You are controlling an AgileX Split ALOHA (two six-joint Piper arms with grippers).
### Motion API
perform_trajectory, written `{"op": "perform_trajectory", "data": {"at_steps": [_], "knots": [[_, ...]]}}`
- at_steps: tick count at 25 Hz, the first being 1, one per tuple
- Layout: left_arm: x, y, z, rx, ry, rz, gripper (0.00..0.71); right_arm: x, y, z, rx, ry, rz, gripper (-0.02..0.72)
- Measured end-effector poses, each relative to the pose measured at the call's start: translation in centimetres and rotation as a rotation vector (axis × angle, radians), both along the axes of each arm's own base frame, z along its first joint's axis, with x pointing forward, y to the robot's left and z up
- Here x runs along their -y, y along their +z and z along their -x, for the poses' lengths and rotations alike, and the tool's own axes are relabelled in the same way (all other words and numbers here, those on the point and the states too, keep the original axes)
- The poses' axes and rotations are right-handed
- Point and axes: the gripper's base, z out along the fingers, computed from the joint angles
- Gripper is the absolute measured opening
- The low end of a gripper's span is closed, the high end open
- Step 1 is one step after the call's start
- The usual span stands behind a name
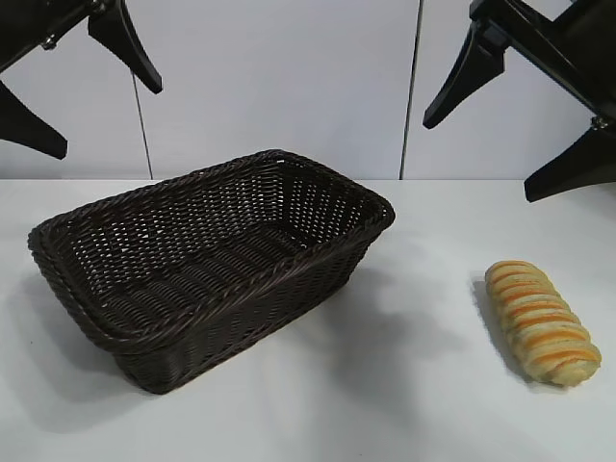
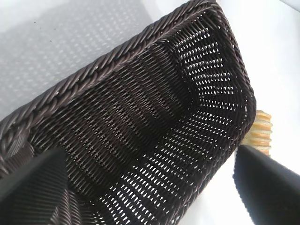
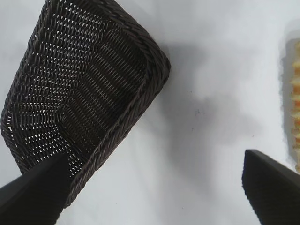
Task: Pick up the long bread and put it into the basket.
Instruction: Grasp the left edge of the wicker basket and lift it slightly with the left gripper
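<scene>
The long bread, a pale-golden ridged loaf with orange stripes, lies on the white table at the right, well apart from the basket. The dark brown wicker basket stands at centre-left with nothing in it. My left gripper hangs open high above the basket's left end. My right gripper hangs open high above the table, between basket and bread. The left wrist view looks down into the basket, with an end of the bread past its far wall. In the right wrist view the basket and the bread's edge flank bare table.
A white table carries both things, with a pale panelled wall behind it. Bare tabletop lies between the basket and the bread and in front of both.
</scene>
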Motion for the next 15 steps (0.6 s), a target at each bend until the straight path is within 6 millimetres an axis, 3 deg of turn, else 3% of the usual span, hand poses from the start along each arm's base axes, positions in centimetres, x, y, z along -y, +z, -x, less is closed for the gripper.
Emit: {"op": "perform_trajectory", "data": {"at_steps": [2, 10, 15], "knots": [[0.2, -0.6, 0.7, -0.026, 0.019, -0.037, 0.696, 0.0, 0.0, 0.0, 0.0, 0.0, 0.0, 0.694], [-0.1, -6.3, 3.1, -0.15, 0.12, -0.05, 0.696, 0.0, 0.0, 0.0, -0.001, 0.001, 0.0, 0.694], [0.5, -9.1, 3.0, -0.206, 0.118, 0.01, 0.696, 0.0, 0.0, 0.0, -0.001, 0.001, 0.0, 0.694]]}}
